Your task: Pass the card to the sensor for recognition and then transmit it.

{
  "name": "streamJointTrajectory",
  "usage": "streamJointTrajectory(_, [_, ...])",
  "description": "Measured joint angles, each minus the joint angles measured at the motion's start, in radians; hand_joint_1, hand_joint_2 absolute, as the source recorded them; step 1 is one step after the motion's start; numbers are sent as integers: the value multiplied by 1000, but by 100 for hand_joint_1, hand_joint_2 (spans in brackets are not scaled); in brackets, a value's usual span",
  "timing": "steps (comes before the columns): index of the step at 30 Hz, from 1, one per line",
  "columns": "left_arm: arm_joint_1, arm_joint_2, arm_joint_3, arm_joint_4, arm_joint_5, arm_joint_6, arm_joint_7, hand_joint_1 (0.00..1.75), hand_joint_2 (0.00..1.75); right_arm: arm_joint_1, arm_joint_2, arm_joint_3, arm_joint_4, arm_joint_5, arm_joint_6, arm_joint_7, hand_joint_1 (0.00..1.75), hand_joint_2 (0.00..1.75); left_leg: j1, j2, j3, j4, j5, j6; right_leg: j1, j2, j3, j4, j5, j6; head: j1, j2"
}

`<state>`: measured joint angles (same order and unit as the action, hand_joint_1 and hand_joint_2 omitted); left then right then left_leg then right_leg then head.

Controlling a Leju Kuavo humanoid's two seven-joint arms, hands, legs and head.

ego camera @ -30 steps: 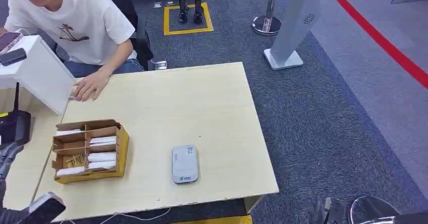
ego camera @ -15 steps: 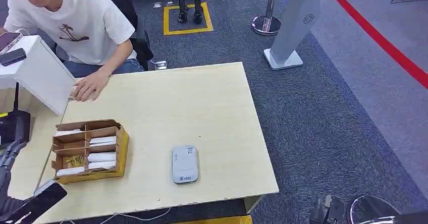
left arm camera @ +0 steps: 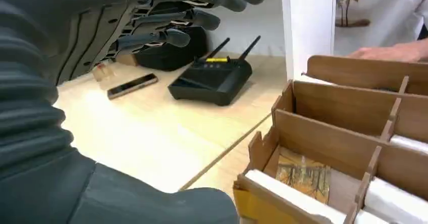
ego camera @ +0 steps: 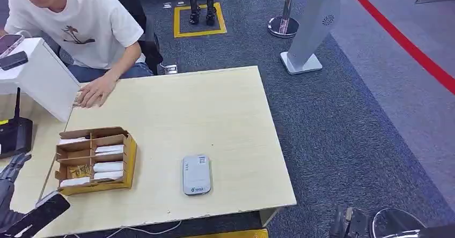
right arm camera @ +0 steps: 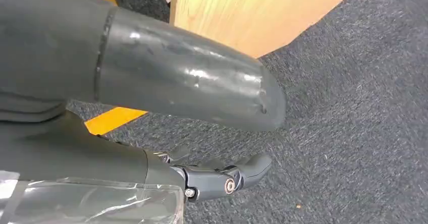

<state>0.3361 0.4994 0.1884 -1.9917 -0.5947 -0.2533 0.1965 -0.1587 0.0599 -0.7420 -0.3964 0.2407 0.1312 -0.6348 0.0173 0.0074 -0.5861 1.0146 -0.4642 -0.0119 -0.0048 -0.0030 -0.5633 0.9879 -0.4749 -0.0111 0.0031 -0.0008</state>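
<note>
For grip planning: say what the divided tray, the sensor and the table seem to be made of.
Divided tray: looks like thin brown board or cardboard, matte, with slotted dividers whose cut edges show in the left wrist view.
Sensor: probably moulded plastic, smooth light grey, rounded corners, slight sheen.
Table: pale wood-grain top, matte, likely laminate or veneer; the core cannot be told.

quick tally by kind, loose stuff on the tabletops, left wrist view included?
Card reader: 1
Divided cardboard tray: 1
Black router: 1
Phone: 1
White box: 1
Black case: 1
Total: 6
</note>
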Motion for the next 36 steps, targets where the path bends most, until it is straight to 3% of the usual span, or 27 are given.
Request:
streamJointTrajectory(24, [-126,89,-75,93,86,-38,30,0,175,-22,0,21,4,-8,-14,12,0,0,0,0,0,0,1,0,0,0,0,0,0,0,0,0])
streamJointTrajectory(36, [-145,177,-112,121,240,-98,71,0,175,-32,0,42,10,-21,-16,18,0,0,0,0,0,0,1,0,0,0,0,0,0,0,0,0])
